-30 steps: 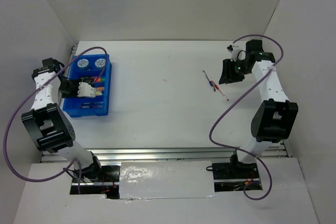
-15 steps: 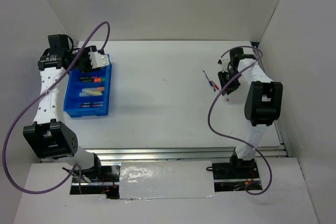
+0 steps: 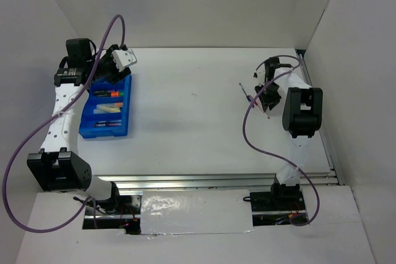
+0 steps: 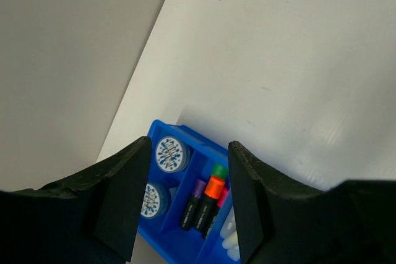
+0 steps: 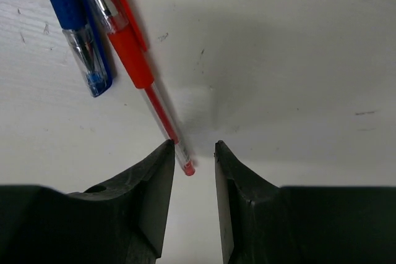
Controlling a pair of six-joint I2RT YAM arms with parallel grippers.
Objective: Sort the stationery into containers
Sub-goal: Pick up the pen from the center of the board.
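Vs 1 s ago: left tool was low over the mid compartments of the blue tray. It's since come up & swung to the far end, and now hangs above the tray's far corner. Right arm was stretched out w/ its tool clear of the pens. It's now folded up tall, right tool dropped onto them.

Left arm: reaches up along the tray side, wrist high, tool tilted down twd the desk. Left tool is released, fingers wide, nothing in the gap. Left wrist view: tray below the tool. Two tape rolls sit in the end compartment, just under the left finger. Orange highlighter & purple one lie side by side in the next compartment, under the gap.

Right arm: forearm near vertical, tool pointing straight down at the desk. Right tool is released, fingers a narrow gap apart, not clamped on anything. Red pen lies on the desk, its tip right in that gap and its body running up-left of the tool. Blue pen lies alongside the red one, on its left, beyond the left finger.
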